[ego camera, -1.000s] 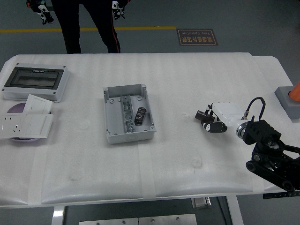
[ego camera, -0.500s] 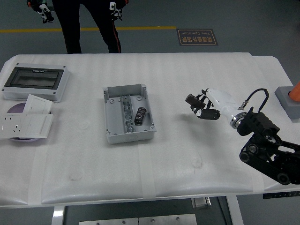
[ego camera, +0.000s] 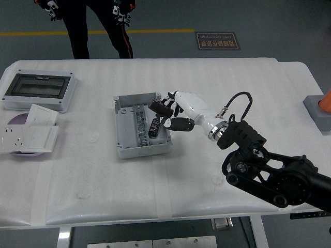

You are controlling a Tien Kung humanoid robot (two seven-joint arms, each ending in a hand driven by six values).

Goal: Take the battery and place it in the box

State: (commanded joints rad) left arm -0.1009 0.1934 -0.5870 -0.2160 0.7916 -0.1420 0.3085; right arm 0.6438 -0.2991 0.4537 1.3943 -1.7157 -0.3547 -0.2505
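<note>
White table (ego camera: 207,77) across nearly the whole view, near edge at 6 o'clock. Right arm (ego camera: 274,173) in from 4 o'clock, reaching up and left toward centre. At 9 to 10 o'clock, well apart from the work: a grey enclosure with a dark window (ego camera: 39,90) and, below it, white socket plates (ego camera: 28,134). At 12 o'clock, beyond the far edge, a person's legs (ego camera: 101,26), hands off the table. At 3 o'clock, a grey block (ego camera: 318,111) at the table's edge.

Just left of centre, the open grey box (ego camera: 140,124), lid off. Inside it, on the floor at the right of the middle rail, one black battery (ego camera: 154,127) already lying flat.

Right hand (ego camera: 170,111) over the box's 2 o'clock corner, white palm behind, dark fingers (ego camera: 178,123) curled around a second small black battery (ego camera: 160,107), held above the right rim and not yet touching the floor of the box.

Judgement on progress: pick-up done, carry done, placing step in hand. Left to do: lower into the free space beside the battery already inside, loosen the curl, withdraw clear of the wall. Probably close to finished.

Left arm nowhere in view.
</note>
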